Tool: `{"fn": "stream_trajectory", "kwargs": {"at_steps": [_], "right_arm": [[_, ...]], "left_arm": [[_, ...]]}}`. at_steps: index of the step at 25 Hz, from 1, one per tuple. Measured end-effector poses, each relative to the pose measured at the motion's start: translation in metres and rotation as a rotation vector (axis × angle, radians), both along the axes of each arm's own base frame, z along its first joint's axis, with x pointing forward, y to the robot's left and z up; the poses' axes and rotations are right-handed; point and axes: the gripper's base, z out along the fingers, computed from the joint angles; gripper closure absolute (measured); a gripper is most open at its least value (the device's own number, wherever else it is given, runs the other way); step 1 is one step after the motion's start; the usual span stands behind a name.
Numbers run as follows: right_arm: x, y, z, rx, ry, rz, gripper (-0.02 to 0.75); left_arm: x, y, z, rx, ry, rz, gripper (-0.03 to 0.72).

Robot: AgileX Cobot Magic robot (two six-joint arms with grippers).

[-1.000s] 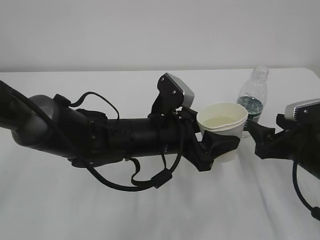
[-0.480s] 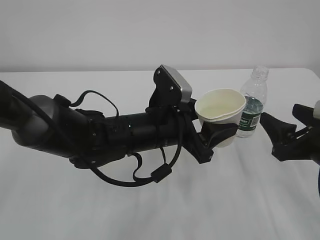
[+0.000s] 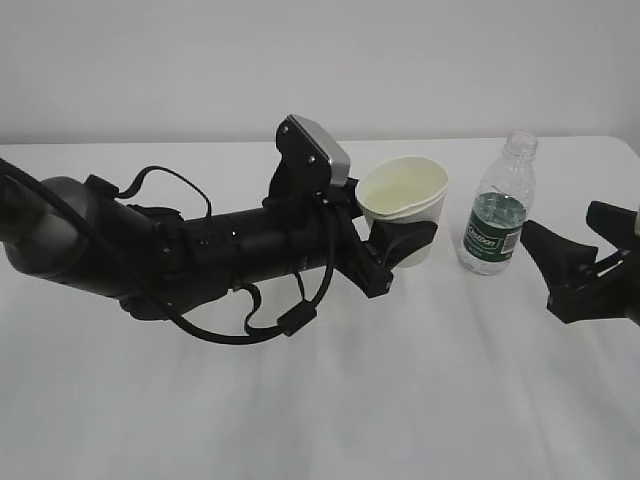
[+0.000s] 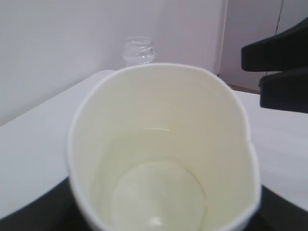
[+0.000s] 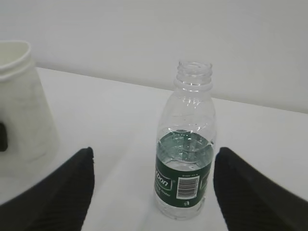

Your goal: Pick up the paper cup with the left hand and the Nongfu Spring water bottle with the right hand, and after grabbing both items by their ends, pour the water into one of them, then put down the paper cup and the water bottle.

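One gripper, the left gripper [image 3: 400,250], squeezes the paper cup [image 3: 405,205]. Its partner, the right gripper [image 3: 575,265], stays wide open near the water bottle [image 3: 497,205].

The left arm [image 3: 150,255] is a thick tube of matte black with a rounded dark grey joint housing at its near end. Thin black cables [image 3: 250,320] run along it in loose loops, one above the body and others hanging below, and one of them carries a small black cylindrical bead. Near the wrist there is a black bracket with small screws, and on it sits a silver-grey camera box [image 3: 315,145] with rounded corners. The left pincer [image 3: 400,245] is black plastic with angular fingers. The right pincer [image 3: 585,265] is also black, with wide tapering fingers [image 5: 62,192] that have a fine ribbed texture.
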Motion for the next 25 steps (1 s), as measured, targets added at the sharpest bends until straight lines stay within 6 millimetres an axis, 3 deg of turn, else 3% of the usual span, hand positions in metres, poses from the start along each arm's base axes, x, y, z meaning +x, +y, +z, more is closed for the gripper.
{"fn": "stream_trajectory", "kwargs": {"at_steps": [9,15,25], "right_arm": [[0.000,0.000,0.000,-0.001,0.000,0.004,0.150],[0.000,0.000,0.000,-0.002,0.000,0.006,0.150],[0.000,0.001,0.000,-0.002,0.000,0.007,0.150]], "left_arm": [[-0.008,0.019,-0.016,-0.005,0.052,0.023,0.216],[-0.010,0.047,-0.024,-0.073,0.044,0.082,0.217],[-0.009,0.093,-0.047,-0.016,0.122,0.288,0.217]]}}
